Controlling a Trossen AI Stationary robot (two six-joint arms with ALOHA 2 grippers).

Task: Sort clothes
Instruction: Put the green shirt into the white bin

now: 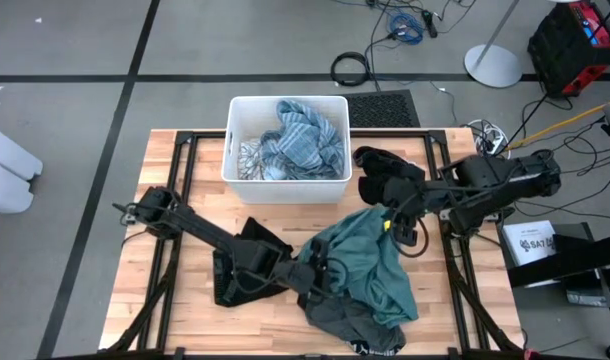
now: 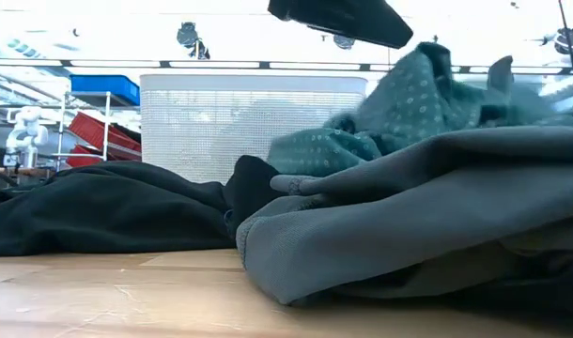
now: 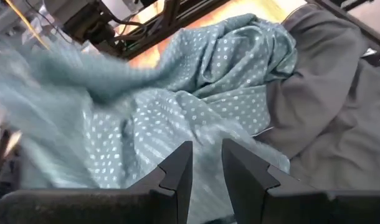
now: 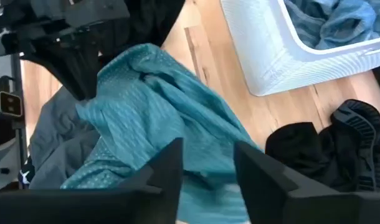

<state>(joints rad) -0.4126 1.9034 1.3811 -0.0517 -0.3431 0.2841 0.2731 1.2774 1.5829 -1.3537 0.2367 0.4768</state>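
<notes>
The right gripper [image 4: 205, 163] stood parted and empty above the teal dotted garment [image 4: 159, 106], part of which was still dropping through the air beneath it. The left gripper [image 3: 207, 163], slightly parted, hovered over the same cloth. A good regrasp would probably pinch one raised fold only, clear of the grey garment [image 1: 350, 320] underneath.

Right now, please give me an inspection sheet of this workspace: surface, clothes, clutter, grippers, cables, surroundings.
Surface: wooden table, partly covered by clothes.
Job's things: teal garment partly on the table, overlapping a grey garment; black garment under the left arm; small black pieces right of the bin; blue striped clothes inside the bin.
Clutter: nothing seen.
Grippers: left gripper open over the teal garment, holding nothing; right gripper open above the same garment, holding nothing.
Cables: coils on the floor behind the table.
Surroundings: red-black case; round stand base.
</notes>
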